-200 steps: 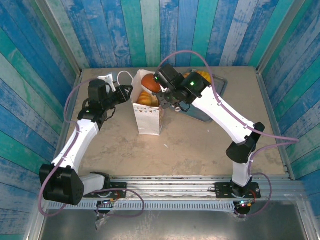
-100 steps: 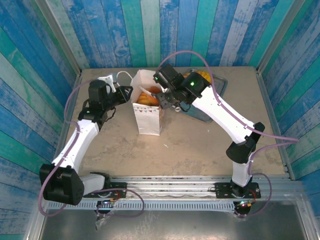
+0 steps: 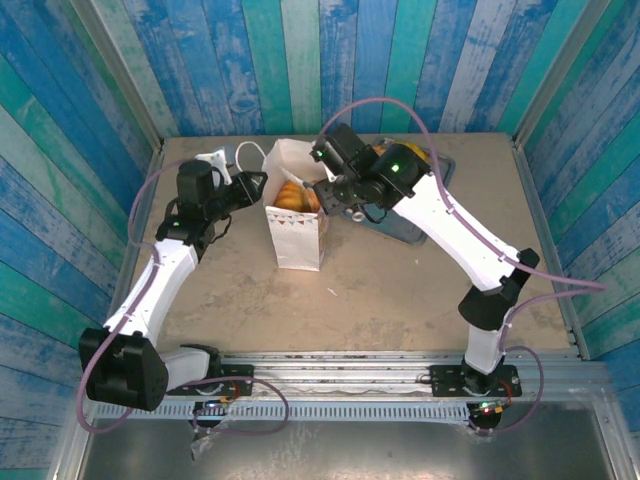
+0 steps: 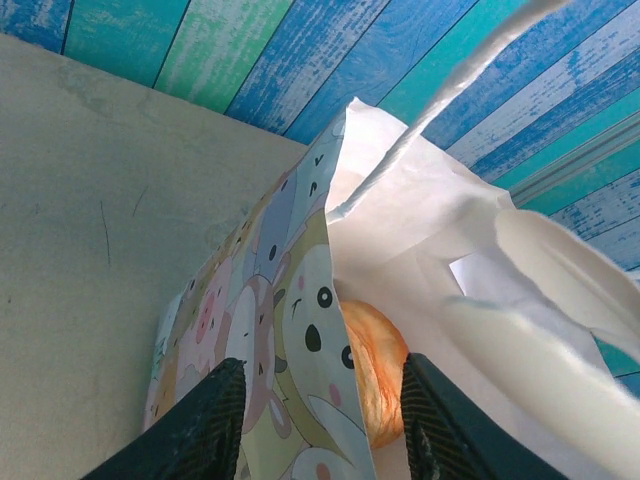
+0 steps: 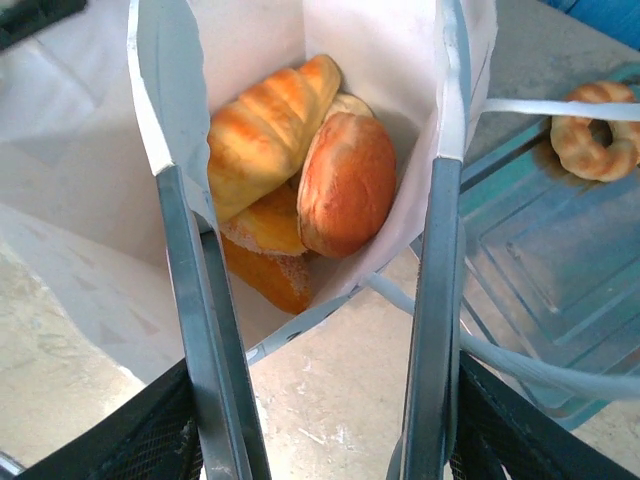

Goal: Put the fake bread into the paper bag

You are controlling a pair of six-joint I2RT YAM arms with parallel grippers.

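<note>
1. Table [image 3: 400, 290]: the beige surface that carried the bag and the tray in front of you.
2. Paper bag [image 3: 297, 235]: it stood upright near the middle of the table with its mouth open, between your two grippers.
3. Tray [image 5: 540, 300]: it lay flat just beside the bag, to its right in the overhead view.
4. Right gripper [image 5: 325, 430]: it was clamped on the tongs [image 5: 198, 290], one black finger on the outside of each metal arm. The tong arms stood apart and empty above the bag's mouth.
5. Left gripper [image 4: 322, 365]: its jaws were apart, astride the bag's printed side wall. One finger sat outside the wall and the other inside the mouth, with a gap showing between that finger and the paper.
6. Bread in the bag: a croissant [image 5: 265, 125], a round bun [image 5: 348, 185] and a darker loaf [image 5: 262, 262] lay piled together inside, touching one another.
7. Bread outside the bag: a ring-shaped piece [image 5: 595, 130] lay on the tray.
</note>
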